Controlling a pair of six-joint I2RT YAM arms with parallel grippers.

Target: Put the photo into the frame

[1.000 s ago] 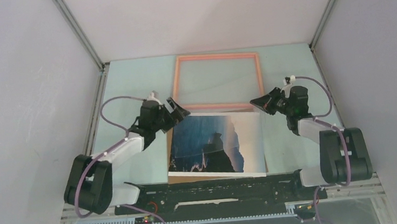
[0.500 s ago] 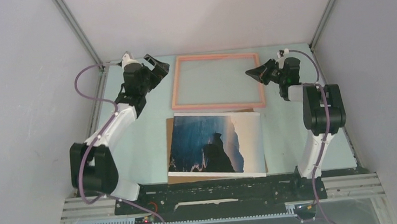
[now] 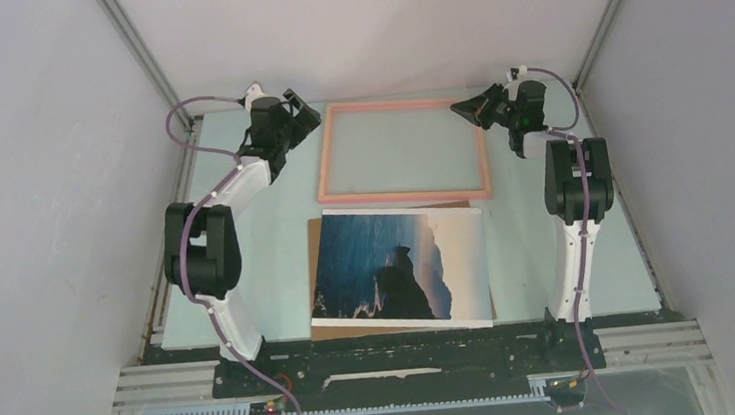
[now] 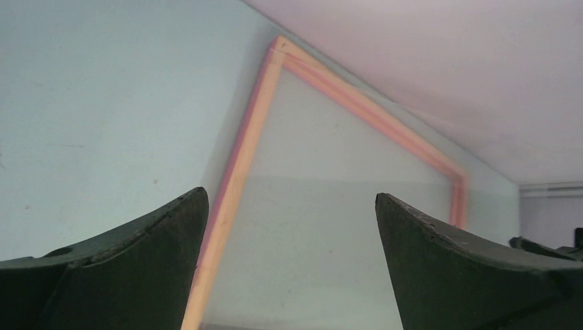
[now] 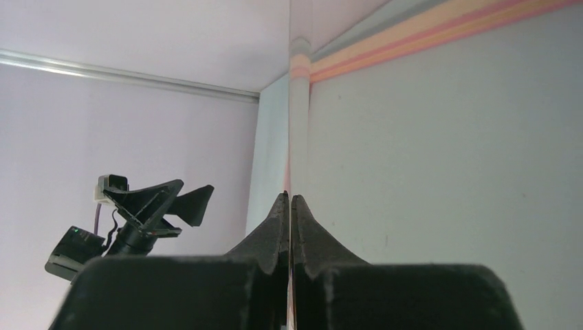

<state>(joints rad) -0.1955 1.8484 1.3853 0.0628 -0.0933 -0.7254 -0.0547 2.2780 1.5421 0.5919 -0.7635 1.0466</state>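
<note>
Brown board (image 3: 314, 247) mostly under photo (image 3: 399, 265); frame (image 4: 237, 172) blurred

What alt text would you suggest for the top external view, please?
Two arms reach to the far end of the table, the left gripper and right gripper flanking the pink-bordered frame. Nearer, the photo lies face up on a brown board.

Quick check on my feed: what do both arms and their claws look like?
The left arm and right arm have white links with black joint housings; a purple cable loops along each. The left claw and right claw are black, with tapered fingers.
</note>
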